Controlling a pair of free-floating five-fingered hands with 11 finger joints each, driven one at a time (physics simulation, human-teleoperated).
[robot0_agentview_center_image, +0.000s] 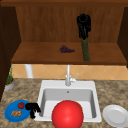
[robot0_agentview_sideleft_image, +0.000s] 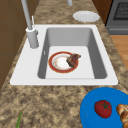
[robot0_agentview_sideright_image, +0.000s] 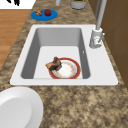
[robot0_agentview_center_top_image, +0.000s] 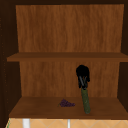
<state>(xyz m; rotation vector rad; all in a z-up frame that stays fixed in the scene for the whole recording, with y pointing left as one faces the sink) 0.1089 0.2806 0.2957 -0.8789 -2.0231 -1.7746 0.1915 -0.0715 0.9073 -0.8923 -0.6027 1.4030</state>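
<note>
Wooden cabinet above the sink (robot0_agentview_center_image: 96, 105): your right hand (robot0_agentview_center_image: 83, 23) is up there, fingers curled round the top of a tall green cucumber (robot0_agentview_center_image: 85, 51) held in the air at the lower shelf (robot0_agentview_center_image: 37, 55), nearly upright. In the upper view the same hand (robot0_agentview_center_top_image: 82, 75) sits on top of the cucumber (robot0_agentview_center_top_image: 86, 102), its bottom end hanging over the shelf board. Grapes (robot0_agentview_center_image: 66, 49) lie to its left, apart from it. Your left hand (robot0_agentview_center_image: 32, 108) hangs low over the speckled worktop (robot0_agentview_center_image: 27, 87), at the right edge of the blue plate (robot0_agentview_center_image: 10, 113) with a tomato (robot0_agentview_center_image: 21, 105) on it; fingers curled downward, holding nothing. My read: this is the carrying stage for the cucumber. Next move takes it further into the cabinet.
</note>
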